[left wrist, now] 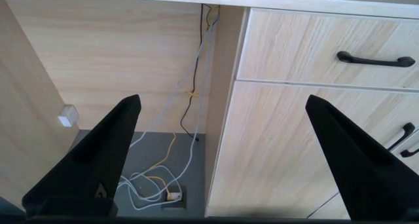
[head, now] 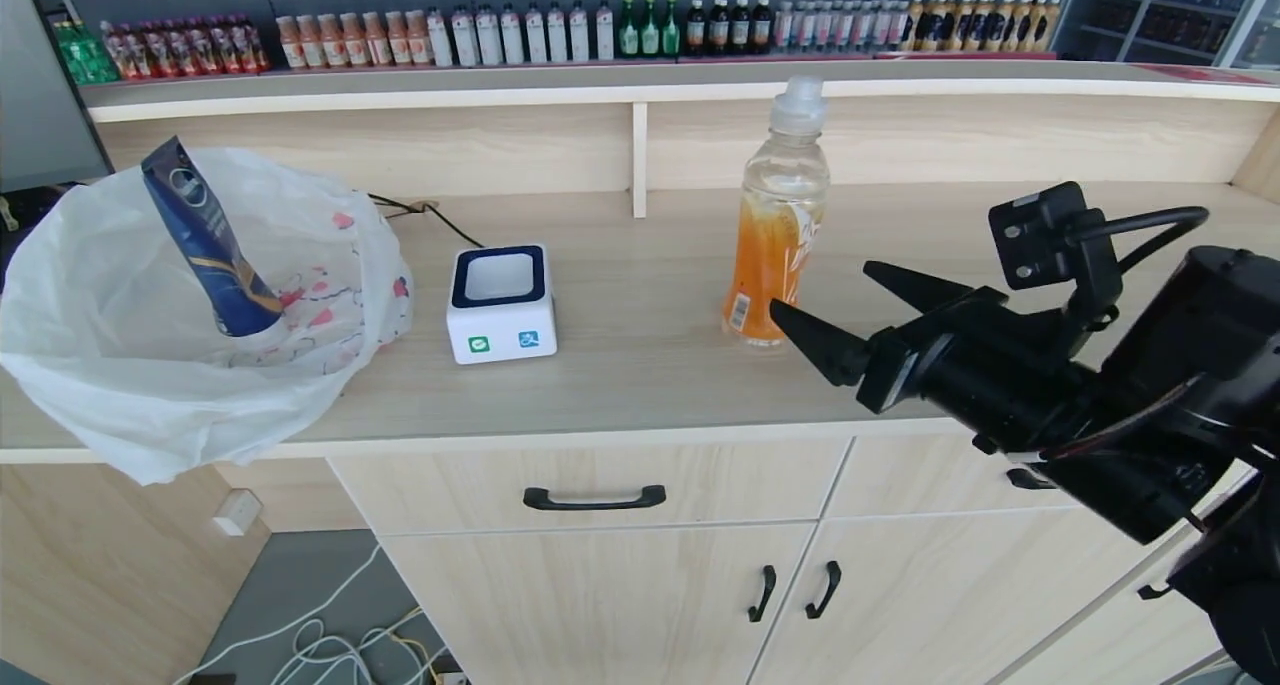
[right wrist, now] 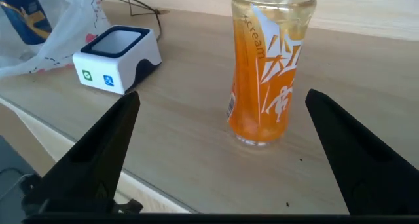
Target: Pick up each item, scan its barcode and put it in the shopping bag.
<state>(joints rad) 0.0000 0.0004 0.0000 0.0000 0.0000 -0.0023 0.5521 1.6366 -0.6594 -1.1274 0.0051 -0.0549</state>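
A clear plastic bottle of orange drink with a pale cap point(head: 775, 230) point(right wrist: 268, 73) stands upright on the light wooden counter point(head: 640, 395), about mid-depth, with bare board all round its base. The right gripper point(head: 822, 288) point(right wrist: 222, 96) hovers at the bottle's 4 o'clock in the head view. Its black pointed fingers are spread wide and aimed at the lower half of the bottle, close to it but not touching.

At the bottle's 9 o'clock, across an open stretch of counter, sits a white cube scanner with a dark-blue-framed window point(head: 500, 303) point(right wrist: 118, 57). A thin black cable point(head: 430, 215) trails from the scanner's 11 o'clock. Farther toward 9 o'clock, the white plastic shopping bag point(head: 100, 365) slumps over the counter's front edge with its mouth open, and a dark blue tube point(head: 210, 245) leans inside it.

At 12 o'clock a raised wooden back wall with an upright divider point(head: 639, 160) closes off the counter.

The left gripper point(left wrist: 222, 99) hangs just above counter level, jaws wide apart, facing the cabinet front and a black drawer handle point(left wrist: 376, 59).
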